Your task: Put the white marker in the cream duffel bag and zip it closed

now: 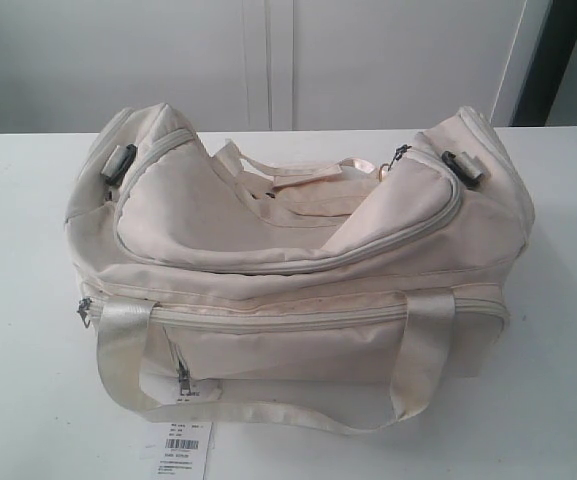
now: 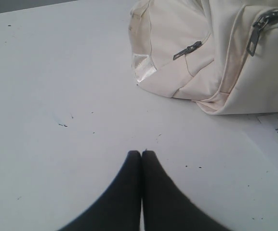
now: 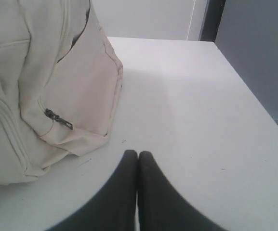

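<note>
The soft cream fabric duffel bag [image 1: 298,250] lies on the white table [image 1: 28,300], its long axis running across the exterior view, with the glossy webbing handle [image 1: 268,412] facing the camera. The white marker shows in no view, so I cannot tell where it is. No view shows the white barcode tag [image 1: 183,445] whole; each wrist view catches one bag end. My left gripper [image 2: 141,153] and right gripper [image 3: 138,153] hover beside those ends, fingers pressed together and holding nothing.
</note>
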### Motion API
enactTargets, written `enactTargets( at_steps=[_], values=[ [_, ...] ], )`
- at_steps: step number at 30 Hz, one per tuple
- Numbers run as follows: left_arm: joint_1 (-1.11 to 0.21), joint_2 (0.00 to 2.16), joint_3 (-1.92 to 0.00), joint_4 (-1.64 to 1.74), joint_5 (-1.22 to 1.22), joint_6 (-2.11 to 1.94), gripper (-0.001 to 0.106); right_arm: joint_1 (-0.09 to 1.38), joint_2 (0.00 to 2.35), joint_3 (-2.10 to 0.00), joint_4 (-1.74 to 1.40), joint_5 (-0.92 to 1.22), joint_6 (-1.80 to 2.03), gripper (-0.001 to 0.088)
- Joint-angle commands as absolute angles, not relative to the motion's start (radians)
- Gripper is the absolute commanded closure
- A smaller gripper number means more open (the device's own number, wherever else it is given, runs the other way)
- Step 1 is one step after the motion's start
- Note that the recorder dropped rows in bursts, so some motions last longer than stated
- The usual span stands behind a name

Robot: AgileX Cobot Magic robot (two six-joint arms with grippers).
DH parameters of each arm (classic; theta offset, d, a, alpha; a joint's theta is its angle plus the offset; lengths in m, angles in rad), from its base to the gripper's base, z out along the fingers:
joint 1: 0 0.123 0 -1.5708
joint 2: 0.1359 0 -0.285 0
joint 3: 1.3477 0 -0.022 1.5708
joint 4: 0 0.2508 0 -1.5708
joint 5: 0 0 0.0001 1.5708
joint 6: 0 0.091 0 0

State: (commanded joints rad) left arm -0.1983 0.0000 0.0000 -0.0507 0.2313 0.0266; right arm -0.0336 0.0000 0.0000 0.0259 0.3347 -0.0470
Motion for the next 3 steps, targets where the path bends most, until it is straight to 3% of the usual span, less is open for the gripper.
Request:
enactTargets(
  at_steps=[3],
  values=[
    [-0.198, 0.0, 0.0, -0.051, 0.231, 0.027, 0.105, -0.034, 0.0, 0.0, 0.026, 0.335, -0.047, 0.0868]
  ],
)
